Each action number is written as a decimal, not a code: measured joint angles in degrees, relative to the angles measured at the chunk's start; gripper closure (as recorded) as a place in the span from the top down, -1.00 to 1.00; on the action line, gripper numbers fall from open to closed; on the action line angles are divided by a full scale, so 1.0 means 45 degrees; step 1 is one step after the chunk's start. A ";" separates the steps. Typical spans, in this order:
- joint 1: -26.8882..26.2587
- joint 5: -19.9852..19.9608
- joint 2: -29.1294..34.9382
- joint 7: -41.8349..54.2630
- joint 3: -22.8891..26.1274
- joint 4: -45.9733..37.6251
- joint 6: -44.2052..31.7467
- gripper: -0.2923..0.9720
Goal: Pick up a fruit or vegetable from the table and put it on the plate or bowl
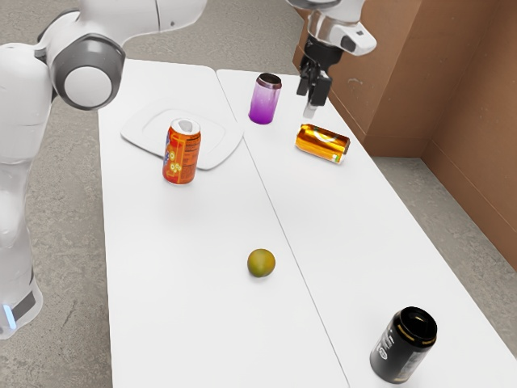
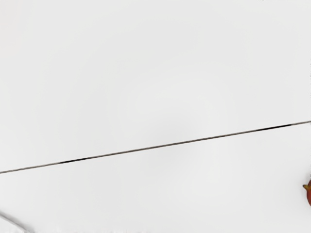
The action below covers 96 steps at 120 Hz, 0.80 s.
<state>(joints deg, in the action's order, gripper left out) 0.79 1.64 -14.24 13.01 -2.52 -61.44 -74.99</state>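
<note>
Fruit (image 1: 261, 263): small, round, yellow-green with a duller brownish patch, whole. It sits alone on the white worktop (image 1: 186, 242) in the near-middle area, just to the exterior view's left of the seam (image 1: 279, 230) between the two worktop halves, touching nothing.

Plate (image 1: 149, 125): white, flat, squarish with rounded corners and a shallow raised rim. It lies level on the far part of the worktop, toward the exterior view's left. Fruit and plate are well apart, and the fruit is not on the plate.
</note>
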 joint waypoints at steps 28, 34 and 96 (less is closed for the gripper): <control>0.0000 -0.0062 -0.0007 -0.0446 -0.0005 0.0006 0.0056 0.54; -0.0005 -0.0083 0.0354 -0.0528 -0.0020 0.0328 0.0136 0.54; -0.0103 -0.1933 0.8298 -0.7413 0.3907 -1.0583 -0.2303 0.54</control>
<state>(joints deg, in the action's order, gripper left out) 0.33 -7.06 23.10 -20.34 15.06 -109.07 -85.36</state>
